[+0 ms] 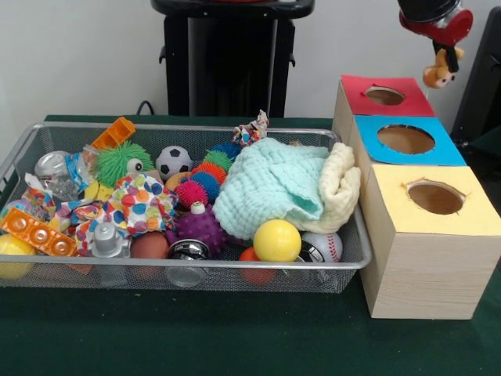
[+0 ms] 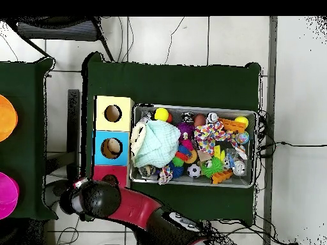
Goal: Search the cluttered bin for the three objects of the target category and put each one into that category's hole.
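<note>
At the top right of the front view, my red and black gripper (image 1: 446, 52) hangs above and right of the red-topped box (image 1: 354, 103), shut on a small tan and orange toy (image 1: 437, 74) that dangles below it. Beside the red box stand the blue-topped box (image 1: 368, 150) and the yellow-topped box (image 1: 473, 213), each with a round hole. The wire bin (image 1: 196, 267) holds a yellow ball (image 1: 276, 240), a baseball (image 1: 326, 245), a soccer ball (image 1: 173, 161) and several spiky balls. From overhead, the arm's head (image 2: 86, 198) covers the gripper beside the red box (image 2: 101, 171).
A teal cloth (image 1: 270, 184) and a cream cloth (image 1: 340, 182) fill the bin's right end. Orange blocks (image 1: 35, 231), a polka-dot fabric toy (image 1: 141, 205) and a green fuzzy ball (image 1: 124, 161) crowd the left. Overhead, something brown shows inside the blue box's hole (image 2: 114, 148).
</note>
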You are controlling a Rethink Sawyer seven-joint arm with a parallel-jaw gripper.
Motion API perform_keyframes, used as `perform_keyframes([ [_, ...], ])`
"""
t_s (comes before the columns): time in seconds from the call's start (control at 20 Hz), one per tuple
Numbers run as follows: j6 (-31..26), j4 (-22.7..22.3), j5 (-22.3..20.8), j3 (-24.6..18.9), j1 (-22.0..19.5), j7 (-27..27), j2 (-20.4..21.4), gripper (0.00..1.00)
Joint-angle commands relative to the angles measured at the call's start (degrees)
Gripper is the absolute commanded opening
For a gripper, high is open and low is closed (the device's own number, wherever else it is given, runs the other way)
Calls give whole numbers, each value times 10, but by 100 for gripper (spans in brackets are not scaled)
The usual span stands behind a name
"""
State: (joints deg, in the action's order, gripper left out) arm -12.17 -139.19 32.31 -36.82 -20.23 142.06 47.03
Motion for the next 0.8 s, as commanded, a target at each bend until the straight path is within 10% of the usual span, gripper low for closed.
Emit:
perform_keyframes([
  [0.05,-89,22,9,88,11,96,31,0],
  [0.8,-174,52,-6,118,-1,64,85,0],
])
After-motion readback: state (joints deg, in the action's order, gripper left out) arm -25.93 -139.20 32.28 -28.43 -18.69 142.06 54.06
